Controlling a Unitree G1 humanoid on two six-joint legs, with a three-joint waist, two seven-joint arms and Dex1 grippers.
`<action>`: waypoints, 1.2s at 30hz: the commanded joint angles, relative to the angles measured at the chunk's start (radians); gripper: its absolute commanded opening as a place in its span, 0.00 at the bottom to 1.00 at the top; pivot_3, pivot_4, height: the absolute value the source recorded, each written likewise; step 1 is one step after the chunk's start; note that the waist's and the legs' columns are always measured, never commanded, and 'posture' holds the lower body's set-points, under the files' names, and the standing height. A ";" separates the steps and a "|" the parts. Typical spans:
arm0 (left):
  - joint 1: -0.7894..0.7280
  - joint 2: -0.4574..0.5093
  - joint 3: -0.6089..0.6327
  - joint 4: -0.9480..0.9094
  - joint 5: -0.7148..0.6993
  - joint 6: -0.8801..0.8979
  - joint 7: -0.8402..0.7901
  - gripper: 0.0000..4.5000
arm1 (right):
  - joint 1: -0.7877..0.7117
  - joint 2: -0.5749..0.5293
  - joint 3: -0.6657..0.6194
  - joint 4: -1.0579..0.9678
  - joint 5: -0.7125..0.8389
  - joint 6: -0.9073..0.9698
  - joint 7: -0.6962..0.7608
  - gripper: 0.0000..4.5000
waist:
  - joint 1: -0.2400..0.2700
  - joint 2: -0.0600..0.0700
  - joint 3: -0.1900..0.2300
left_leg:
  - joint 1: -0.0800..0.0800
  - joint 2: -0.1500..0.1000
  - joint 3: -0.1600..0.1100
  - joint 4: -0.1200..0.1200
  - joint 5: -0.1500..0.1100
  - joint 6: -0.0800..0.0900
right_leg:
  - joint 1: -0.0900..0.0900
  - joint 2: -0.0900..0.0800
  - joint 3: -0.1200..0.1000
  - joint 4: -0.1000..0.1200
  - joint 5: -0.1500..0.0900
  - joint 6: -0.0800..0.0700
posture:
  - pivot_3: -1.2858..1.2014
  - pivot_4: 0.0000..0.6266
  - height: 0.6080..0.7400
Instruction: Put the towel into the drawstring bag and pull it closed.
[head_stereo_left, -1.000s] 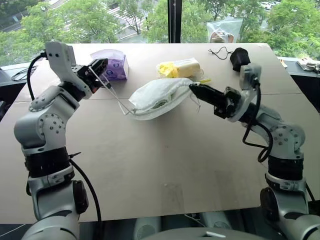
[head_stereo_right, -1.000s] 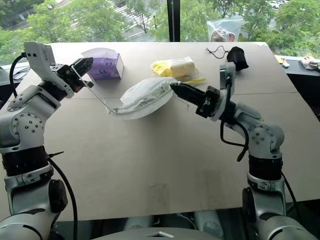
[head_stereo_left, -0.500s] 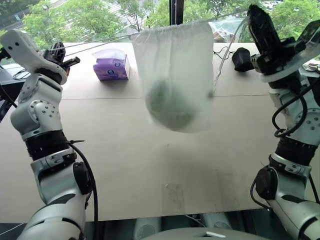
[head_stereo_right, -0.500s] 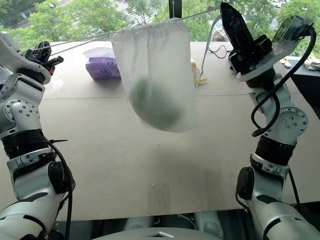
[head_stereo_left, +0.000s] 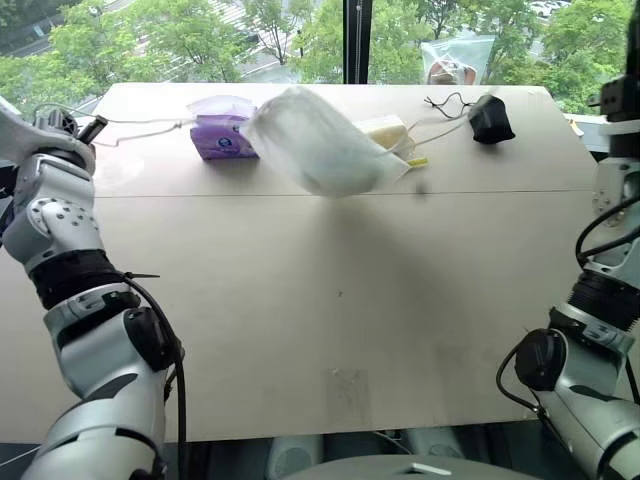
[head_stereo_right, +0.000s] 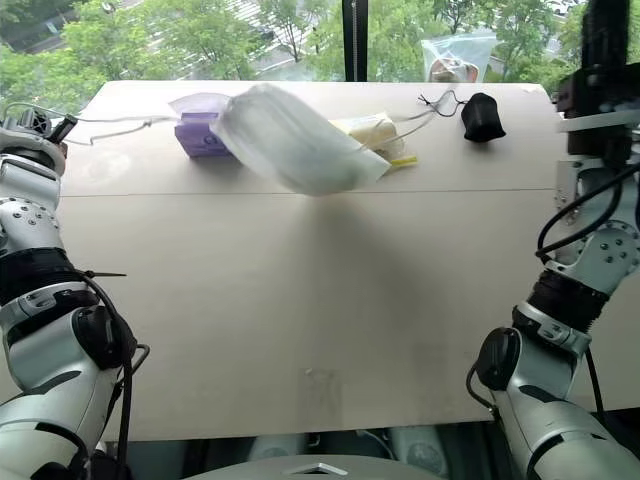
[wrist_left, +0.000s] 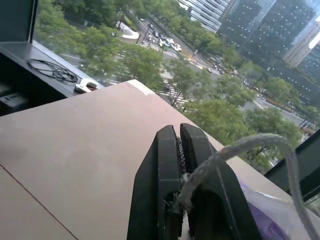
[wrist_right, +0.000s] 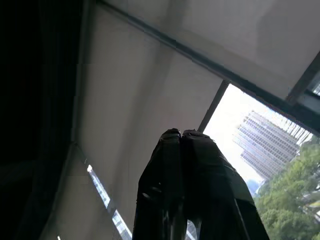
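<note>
The drawstring bag, thin and white, hangs tilted in the air over the far part of the table. A faint pale green shade low inside it is the towel. A white cord runs from the bag's upper end to my left gripper, which is shut on that cord at the far left. Another white strand trails from the bag toward the black pouch. My right gripper is raised high at the far right, pointing up at the ceiling, shut with nothing showing between its fingers.
On the table's far side lie a purple tissue pack, a yellow item in clear plastic and a black pouch with a black cord. A clear bag stands by the window. The table ends just before the window.
The bag hung upright between both raised grippers; now it has swung down and tilted over the far table. My left gripper moved further left with the cord. The right gripper rose higher.
</note>
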 joint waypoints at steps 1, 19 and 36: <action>0.066 -0.039 -0.088 -0.229 -0.141 0.162 -0.171 0.00 | 0.116 -0.071 0.254 -0.142 -0.167 0.138 0.170 0.01 | -0.003 0.000 0.000 | -0.001 0.000 0.000 0.001 0.000 0.000 | -0.001 0.000 0.000 0.001 0.000 0.000 | 0.52 0.24 1.00; 0.679 -0.079 -0.520 -0.797 -0.113 0.461 -0.315 0.00 | 0.355 -0.131 0.790 -0.222 -0.884 -0.019 0.375 0.01 | -0.002 0.001 0.000 | 0.005 0.001 -0.002 0.002 0.000 0.000 | 0.001 0.009 0.006 0.003 -0.002 0.003 | 0.52 0.24 1.00; 0.908 0.276 -0.408 -0.924 0.013 0.298 -0.640 1.00 | 0.433 -0.172 0.644 -0.248 -0.936 0.005 0.420 0.71 | -0.025 0.002 0.002 | 0.011 0.001 -0.005 -0.004 0.000 0.000 | 0.001 0.014 0.013 0.003 -0.002 -0.003 | 0.52 0.24 1.00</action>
